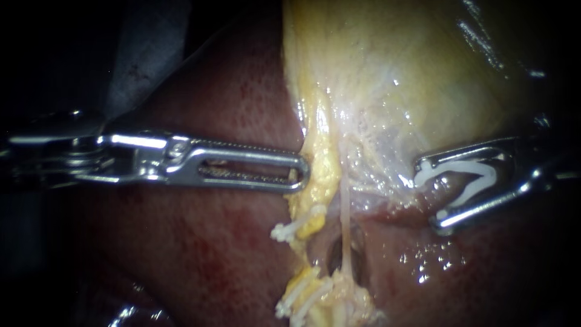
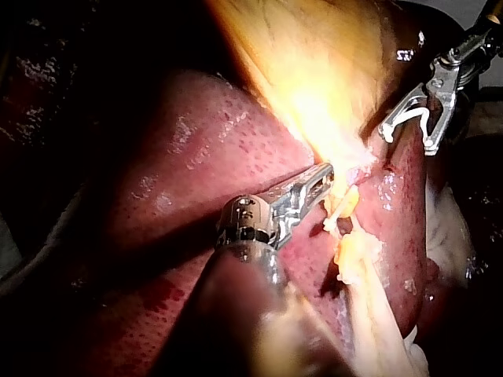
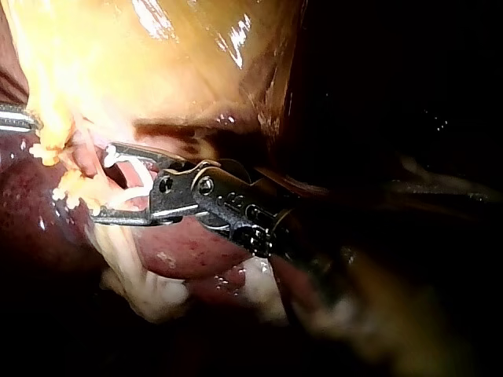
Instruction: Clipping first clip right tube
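The right tube (image 1: 345, 218) is the thin, pale, taut strand running down the centre of the endoscope view, from the smooth yellowish gallbladder (image 1: 411, 79) toward the lower edge. The right instrument (image 1: 430, 194), at centre right, has its jaws spread wide, with an unclosed white clip (image 1: 460, 165) seated against both of them. It sits apart from the tube, not yet around it. The left instrument (image 1: 301, 175), coming in from centre left, has its slotted, ridged jaws closed, seemingly pinching the edge of the lumpy yellow fatty strip (image 1: 324, 169), which carries white clips (image 1: 296, 227) lower down. To clip well, I judge the open clip should slide across until only the bare strand lies deep in its throat, square to it. It should be clear of the fat and the glistening dark red liver (image 1: 206, 242) before squeezing, with the left hold keeping the strand tight
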Robot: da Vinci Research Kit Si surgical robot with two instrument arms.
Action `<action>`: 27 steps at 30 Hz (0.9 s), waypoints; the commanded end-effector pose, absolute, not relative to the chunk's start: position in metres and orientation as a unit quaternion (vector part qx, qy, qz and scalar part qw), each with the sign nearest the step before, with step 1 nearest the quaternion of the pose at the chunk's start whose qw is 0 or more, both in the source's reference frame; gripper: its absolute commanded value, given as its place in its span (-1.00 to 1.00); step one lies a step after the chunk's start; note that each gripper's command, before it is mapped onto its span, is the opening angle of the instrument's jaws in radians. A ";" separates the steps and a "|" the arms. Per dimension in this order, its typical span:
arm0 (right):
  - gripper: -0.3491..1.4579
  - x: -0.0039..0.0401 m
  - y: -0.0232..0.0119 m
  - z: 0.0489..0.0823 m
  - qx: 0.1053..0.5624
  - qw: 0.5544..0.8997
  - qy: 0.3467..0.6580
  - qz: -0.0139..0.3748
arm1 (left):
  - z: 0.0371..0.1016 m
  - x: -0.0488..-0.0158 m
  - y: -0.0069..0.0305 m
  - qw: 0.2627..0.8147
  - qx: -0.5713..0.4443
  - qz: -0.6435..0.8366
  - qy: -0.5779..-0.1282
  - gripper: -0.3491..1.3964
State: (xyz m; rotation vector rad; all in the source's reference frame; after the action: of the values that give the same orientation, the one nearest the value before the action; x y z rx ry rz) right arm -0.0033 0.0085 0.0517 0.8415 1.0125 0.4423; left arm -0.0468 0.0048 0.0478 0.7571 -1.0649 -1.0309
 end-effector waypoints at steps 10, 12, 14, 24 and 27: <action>-0.01 -0.0031 0.0076 0.0523 0.390 0.769 0.467 0.196 | 0.0465 -0.0454 0.0055 0.671 0.343 -0.456 -0.473 -1.00; -0.02 -0.0028 0.0073 0.0525 0.392 0.769 0.466 0.196 | 0.0461 -0.0449 0.0058 0.671 0.342 -0.458 -0.473 -1.00; -0.02 -0.0025 0.0068 0.0529 0.398 0.767 0.463 0.197 | 0.0455 -0.0443 0.0062 0.669 0.341 -0.461 -0.473 -1.00; -0.02 -0.0010 0.0046 0.0546 0.412 0.765 0.455 0.196 | 0.0438 -0.0422 0.0073 0.664 0.340 -0.470 -0.471 -1.00; -0.02 -0.0004 0.0038 0.0553 0.417 0.763 0.452 0.199 | 0.0437 -0.0420 0.0072 0.664 0.339 -0.470 -0.471 -1.00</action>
State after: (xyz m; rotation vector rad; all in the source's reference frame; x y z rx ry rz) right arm -0.0002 0.0035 0.0555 0.9095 0.9816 0.4299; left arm -0.0419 0.0072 0.0437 0.7677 -1.0638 -1.0622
